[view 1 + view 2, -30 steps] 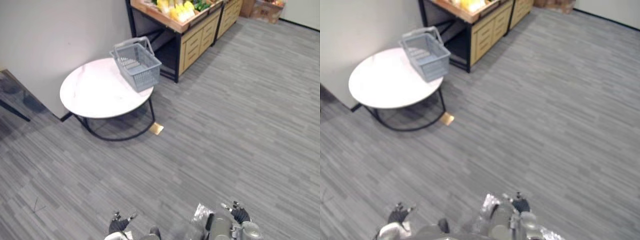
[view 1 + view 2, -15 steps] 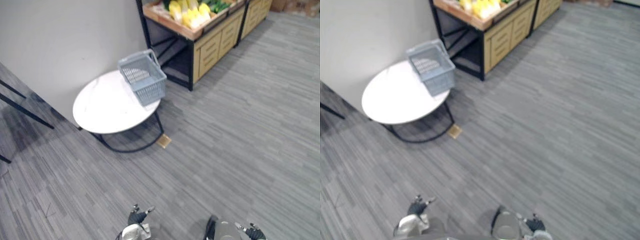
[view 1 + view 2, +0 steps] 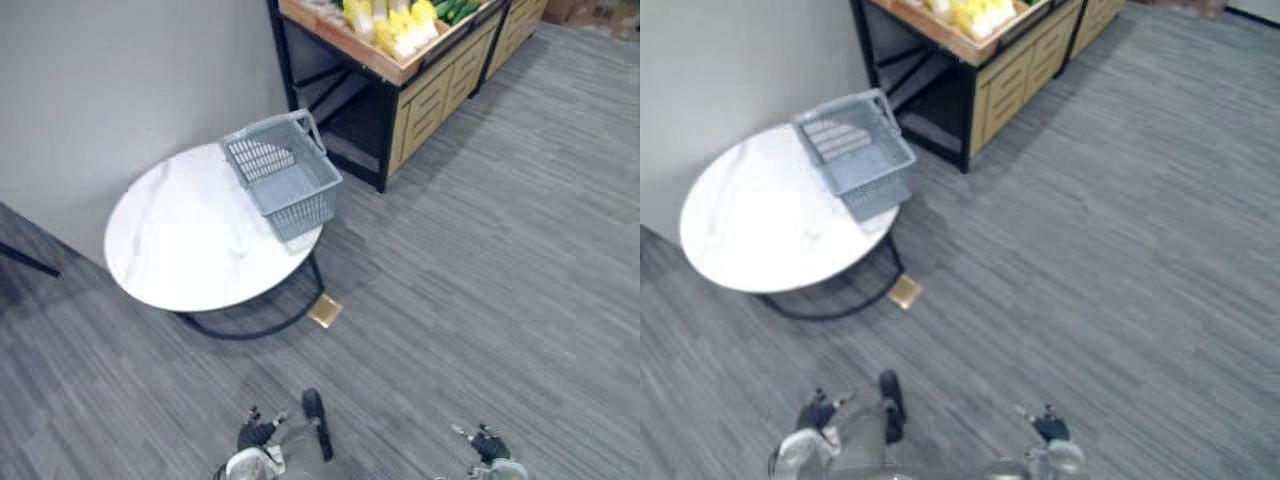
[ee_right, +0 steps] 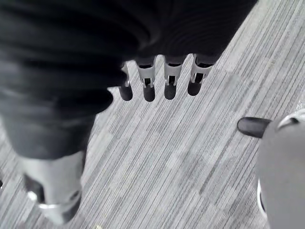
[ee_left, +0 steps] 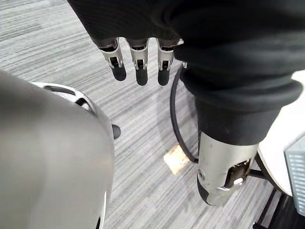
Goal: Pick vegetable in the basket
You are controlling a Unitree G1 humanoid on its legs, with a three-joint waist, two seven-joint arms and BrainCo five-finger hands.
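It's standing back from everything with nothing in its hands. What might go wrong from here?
The grey basket sits at the round table's rim, on the side nearest the stand; a nudge might knock it off. The vegetables lie in a wooden stand past the table, so the robot must walk there and may clip the table or the small tan plate on the floor. The left hand and right hand hang open and empty, so any grasp could yet slip.
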